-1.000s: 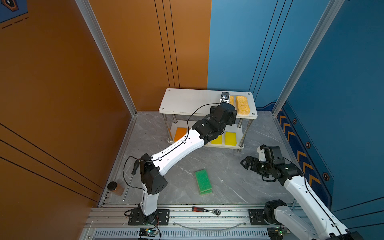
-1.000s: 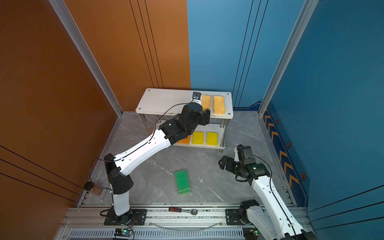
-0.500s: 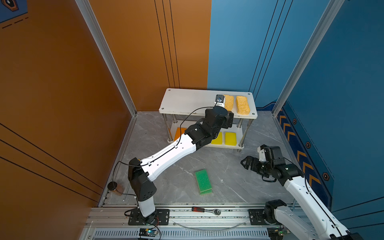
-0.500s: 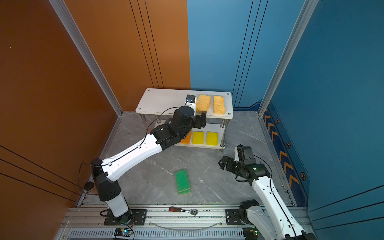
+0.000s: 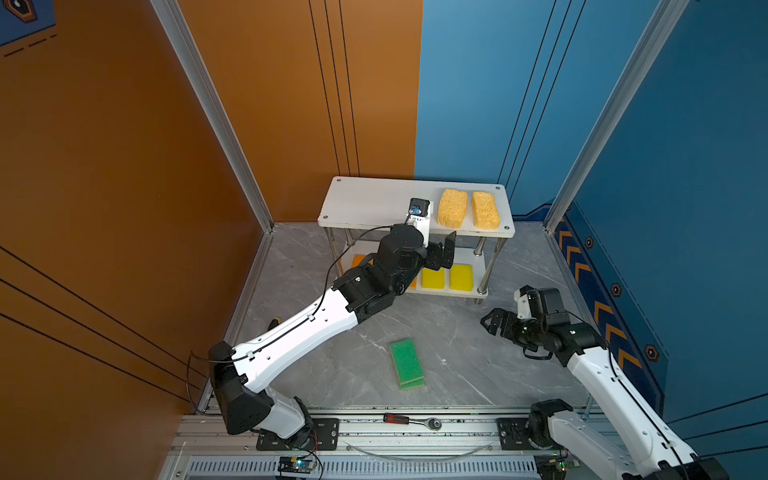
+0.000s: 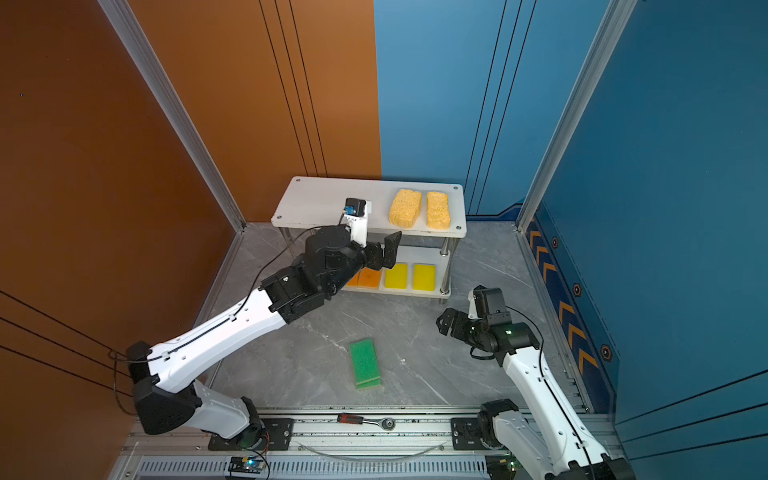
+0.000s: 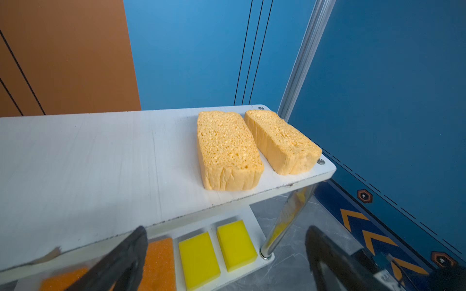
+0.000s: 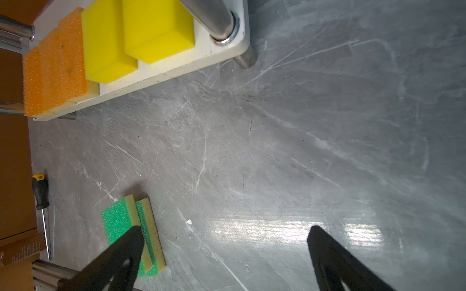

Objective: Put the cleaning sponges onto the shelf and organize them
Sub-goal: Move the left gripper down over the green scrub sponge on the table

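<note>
Your left gripper [image 7: 227,231] has just let go and pulled back off the top board of the small white two-tier shelf with chrome posts [image 5: 365,199]. Its jaws now stand wide apart and empty in front of the shelf's edge. A second ago it was still over that board. Now two porous yellow-orange sponges with rounded corners [image 5: 452,208] lie just beside each other at the board's right end.

On the lower tier sit two bright yellow foam sponges [image 5: 432,277] and, beside them, orange-topped sponges [image 6: 369,277] partly hidden by the arm. That placement looks finished. What seems left is the pair of green-topped sponges on yellow foam [image 5: 406,362], one overlapping the other on the grey marbled surface [image 5: 457,345], well apart from the shelf.

Your right gripper [image 8: 225,229] hangs released above that surface, holding nothing.

No brand, label or writing can be read on the sponges or the shelf.
</note>
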Controlling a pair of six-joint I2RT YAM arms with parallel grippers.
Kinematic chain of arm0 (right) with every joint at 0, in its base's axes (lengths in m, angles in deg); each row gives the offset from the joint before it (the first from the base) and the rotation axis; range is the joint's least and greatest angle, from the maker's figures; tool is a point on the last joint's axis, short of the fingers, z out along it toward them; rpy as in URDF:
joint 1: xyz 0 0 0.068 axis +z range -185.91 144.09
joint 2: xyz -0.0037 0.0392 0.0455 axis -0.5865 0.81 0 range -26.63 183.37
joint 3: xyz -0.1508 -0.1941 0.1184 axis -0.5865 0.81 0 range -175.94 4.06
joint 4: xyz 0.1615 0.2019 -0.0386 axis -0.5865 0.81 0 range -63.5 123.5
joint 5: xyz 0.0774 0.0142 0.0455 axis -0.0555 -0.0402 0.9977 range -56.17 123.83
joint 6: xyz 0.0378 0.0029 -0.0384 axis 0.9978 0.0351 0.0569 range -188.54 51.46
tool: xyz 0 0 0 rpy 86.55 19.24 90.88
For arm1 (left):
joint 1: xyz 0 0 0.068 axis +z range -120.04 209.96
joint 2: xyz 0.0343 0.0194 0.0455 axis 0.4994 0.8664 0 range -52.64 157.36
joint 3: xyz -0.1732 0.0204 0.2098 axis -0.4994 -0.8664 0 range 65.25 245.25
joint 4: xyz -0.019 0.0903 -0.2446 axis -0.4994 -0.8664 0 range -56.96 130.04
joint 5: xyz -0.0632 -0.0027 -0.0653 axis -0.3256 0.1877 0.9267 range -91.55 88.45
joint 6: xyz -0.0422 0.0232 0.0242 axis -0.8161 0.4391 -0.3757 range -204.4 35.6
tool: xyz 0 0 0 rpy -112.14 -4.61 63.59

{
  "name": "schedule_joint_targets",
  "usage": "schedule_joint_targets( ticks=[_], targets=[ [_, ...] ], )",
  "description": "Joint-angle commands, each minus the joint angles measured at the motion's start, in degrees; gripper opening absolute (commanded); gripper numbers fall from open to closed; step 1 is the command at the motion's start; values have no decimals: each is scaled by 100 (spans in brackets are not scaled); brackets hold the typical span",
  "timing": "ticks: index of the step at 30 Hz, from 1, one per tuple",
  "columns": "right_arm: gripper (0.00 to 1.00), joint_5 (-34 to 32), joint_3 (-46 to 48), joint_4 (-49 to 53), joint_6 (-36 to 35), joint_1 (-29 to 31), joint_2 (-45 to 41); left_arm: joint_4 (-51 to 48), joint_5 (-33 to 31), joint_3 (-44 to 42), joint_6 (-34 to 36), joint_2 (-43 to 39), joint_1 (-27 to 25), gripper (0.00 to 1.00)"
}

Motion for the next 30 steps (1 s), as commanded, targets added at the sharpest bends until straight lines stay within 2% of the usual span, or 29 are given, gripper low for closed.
schedule_joint_targets(
  ticks=[1,7,14,20,23,30],
  targets=[
    [100,90,-206,18,51,-5,37,156,172,-436,51,-356,-101,98],
    [100,30,-277,-21,161,94,146,134,-26,-1471,-239,-916,-178,98],
    [100,-126,-337,-231,431,507,385,-557,-275,-2372,-1186,-1023,-159,98],
    [100,-436,-340,-432,634,1090,813,-1081,109,-2693,-1653,-825,-113,98],
    [100,-601,-336,-579,715,1418,1037,-1081,344,-3120,-1842,-800,-106,98],
    [100,-843,-388,-928,843,1986,1520,-1168,430,-3601,-2234,-764,-183,98]
  ],
)
